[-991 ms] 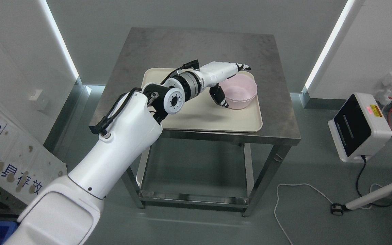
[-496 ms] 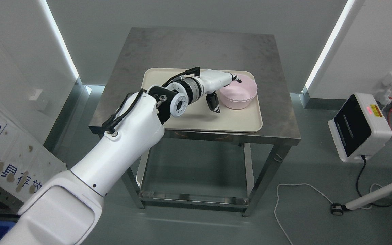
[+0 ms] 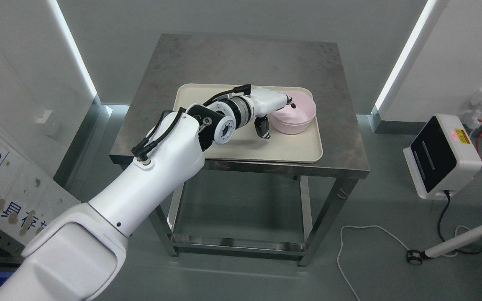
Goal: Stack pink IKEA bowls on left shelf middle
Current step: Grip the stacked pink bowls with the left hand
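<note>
Head view shows your left hand [image 3: 275, 109] at the near rim of the pink bowl [image 3: 293, 113], which sits on the cream tray [image 3: 299, 148] on the worktop [image 3: 241, 58]. Its fingers [image 3: 290, 101] curl over the rim with the thumb outside, not yet pinching it. You can guess the round, smooth bowl is light, stiff and a bit slippery, so hold the rim.

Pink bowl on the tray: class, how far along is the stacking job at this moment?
Nothing looks done: the pink bowl sits on the cream tray on the steel table, and no shelf is in view. In hand: the left robot hand is at the bowl's left rim, fingers over the edge and thumb outside; a firm grip can't be confirmed. Left: lifting, carrying and stacking.
</note>
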